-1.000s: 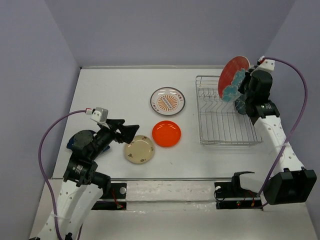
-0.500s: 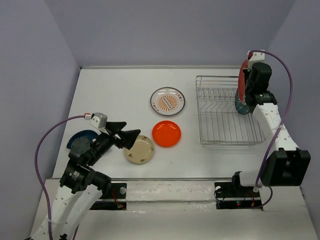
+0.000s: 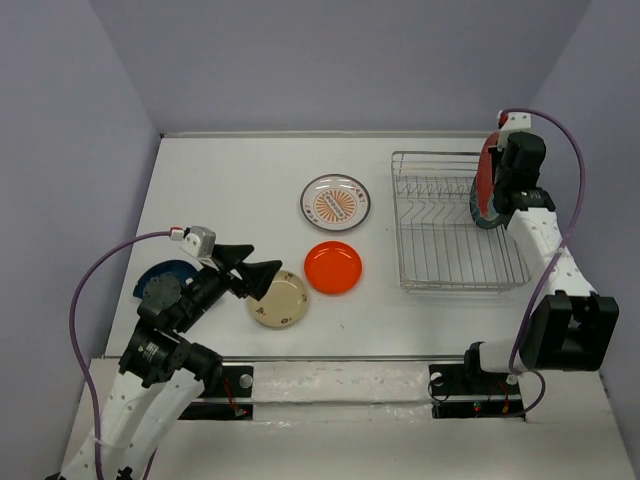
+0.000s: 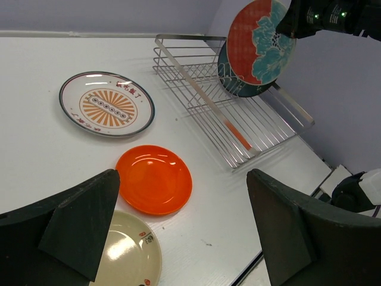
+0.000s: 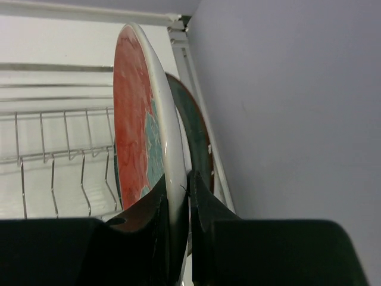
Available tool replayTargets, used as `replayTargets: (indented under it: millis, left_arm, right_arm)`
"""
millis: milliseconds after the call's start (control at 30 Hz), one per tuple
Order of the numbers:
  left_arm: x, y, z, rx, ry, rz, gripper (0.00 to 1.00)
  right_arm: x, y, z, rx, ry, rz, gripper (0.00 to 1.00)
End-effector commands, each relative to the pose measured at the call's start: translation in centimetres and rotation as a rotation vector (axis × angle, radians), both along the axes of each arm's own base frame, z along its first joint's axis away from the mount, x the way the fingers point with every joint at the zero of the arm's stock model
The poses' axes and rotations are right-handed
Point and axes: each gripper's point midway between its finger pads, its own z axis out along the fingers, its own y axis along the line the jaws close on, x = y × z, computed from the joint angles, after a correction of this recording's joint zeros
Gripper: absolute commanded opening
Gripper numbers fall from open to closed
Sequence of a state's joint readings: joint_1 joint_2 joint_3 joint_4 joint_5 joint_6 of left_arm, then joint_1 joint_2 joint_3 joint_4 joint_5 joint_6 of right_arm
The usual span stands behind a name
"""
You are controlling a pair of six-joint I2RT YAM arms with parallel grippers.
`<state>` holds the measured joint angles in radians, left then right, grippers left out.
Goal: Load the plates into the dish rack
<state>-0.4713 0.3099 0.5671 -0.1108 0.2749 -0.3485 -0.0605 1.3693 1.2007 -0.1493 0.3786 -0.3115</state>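
My right gripper (image 3: 499,178) (image 5: 178,183) is shut on the rim of the red-rimmed teal floral plate (image 3: 484,172) (image 4: 262,37) (image 5: 132,119). It holds the plate on edge above the right end of the dish rack (image 3: 440,232) (image 4: 205,80) (image 5: 53,140). Just behind it a dark teal-grey plate (image 3: 482,216) (image 4: 233,83) (image 5: 195,128) stands in the rack. On the table lie the sunburst plate (image 3: 335,202) (image 4: 107,104), the orange-red plate (image 3: 333,267) (image 4: 154,179) and the cream plate (image 3: 279,299) (image 4: 128,256). My left gripper (image 3: 258,268) (image 4: 183,199) hovers open over the cream plate's edge.
A dark blue plate (image 3: 160,274) lies at the table's left edge, partly under my left arm. The purple side wall (image 5: 286,107) stands close to the rack's right side. The rack's remaining slots to the left hold nothing.
The right gripper has turned the floral plate more nearly edge-on and moved it a little to the right over the rack's right end. The left arm shifted slightly toward the near edge.
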Motion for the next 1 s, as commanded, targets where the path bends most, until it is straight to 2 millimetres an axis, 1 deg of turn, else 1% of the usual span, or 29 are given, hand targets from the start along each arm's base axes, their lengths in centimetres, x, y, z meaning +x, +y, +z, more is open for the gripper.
replayTargets:
  millis: [0, 33, 200, 300, 333, 367, 433, 467, 500, 567, 600, 633, 667, 700, 767, 800, 833, 867, 900, 967]
  left_arm:
    - [0.0, 0.1, 1.0, -0.007, -0.046, 0.006, 0.99]
    - [0.0, 0.1, 1.0, -0.007, -0.046, 0.006, 0.99]
    - [0.1, 0.1, 0.9, -0.006, -0.041, 0.009, 0.99]
    - [0.1, 0.1, 0.9, -0.007, -0.040, 0.009, 0.99]
    - [0.1, 0.1, 0.8, -0.006, -0.040, 0.007, 0.99]
    - [0.1, 0.1, 0.9, -0.007, -0.039, 0.009, 0.99]
    - [0.1, 0.1, 0.9, -0.006, -0.040, 0.009, 0.99]
    - [0.1, 0.1, 0.8, -0.004, -0.037, 0.010, 0.99]
    - [0.1, 0.1, 0.8, -0.004, -0.036, 0.009, 0.99]
    - [0.2, 0.1, 0.7, -0.002, -0.033, 0.010, 0.99]
    - [0.3, 0.1, 0.7, -0.001, -0.032, 0.010, 0.99]
    - [0.3, 0.0, 0.6, 0.000, -0.029, 0.010, 0.99]
    - [0.3, 0.0, 0.6, 0.001, -0.027, 0.009, 0.99]
    - [0.3, 0.0, 0.6, 0.000, -0.029, 0.010, 0.99]
    - [0.4, 0.1, 0.5, 0.001, -0.024, 0.015, 0.99]
    - [0.5, 0.1, 0.5, 0.003, -0.022, 0.018, 0.99]
    - [0.6, 0.1, 0.4, 0.003, -0.019, 0.022, 0.99]
    - [0.6, 0.2, 0.4, 0.004, -0.018, 0.029, 0.99]
    - [0.7, 0.3, 0.4, 0.002, -0.017, 0.032, 0.99]
    - [0.9, 0.5, 0.3, 0.003, -0.014, 0.051, 0.99]
  right_arm:
    - [1.6, 0.3, 3.5, 0.049, -0.193, 0.016, 0.07]
    - [1.6, 0.4, 2.8, 0.061, -0.182, 0.021, 0.07]
    - [1.9, 1.1, 1.1, 0.091, -0.153, 0.053, 0.07]
    - [1.9, 1.4, -0.3, 0.113, -0.129, 0.061, 0.07]
    - [2.0, 1.5, -0.8, 0.118, -0.116, 0.060, 0.12]
    - [1.9, 1.0, -1.2, 0.120, -0.109, 0.047, 0.22]
    - [1.8, 0.9, -1.4, 0.116, -0.105, 0.038, 0.40]
    - [1.7, 0.6, -1.2, 0.111, -0.109, 0.023, 0.50]
    - [1.8, 0.5, -0.7, 0.108, -0.117, 0.016, 0.65]
    - [1.8, 0.1, 0.6, 0.110, -0.148, -0.008, 0.75]
    - [1.6, 0.1, 0.6, 0.115, -0.135, -0.016, 0.78]
    - [1.6, 0.0, 1.8, 0.122, -0.156, -0.024, 0.82]
    - [1.6, -0.1, 2.3, 0.125, -0.162, -0.033, 0.83]
    - [1.6, 0.0, 3.4, 0.143, -0.184, -0.039, 0.86]
    - [1.5, 0.2, 4.3, 0.169, -0.203, -0.041, 0.87]
    - [1.3, 0.3, 4.4, 0.186, -0.195, -0.043, 0.87]
    - [1.3, 0.6, 5.4, 0.228, -0.227, -0.047, 0.87]
    - [1.2, 0.9, 5.8, 0.257, -0.242, -0.045, 0.87]
    - [1.0, 1.5, 6.6, 0.285, -0.259, -0.015, 0.87]
    - [0.8, 3.8, 7.2, 0.400, -0.288, 0.025, 0.87]
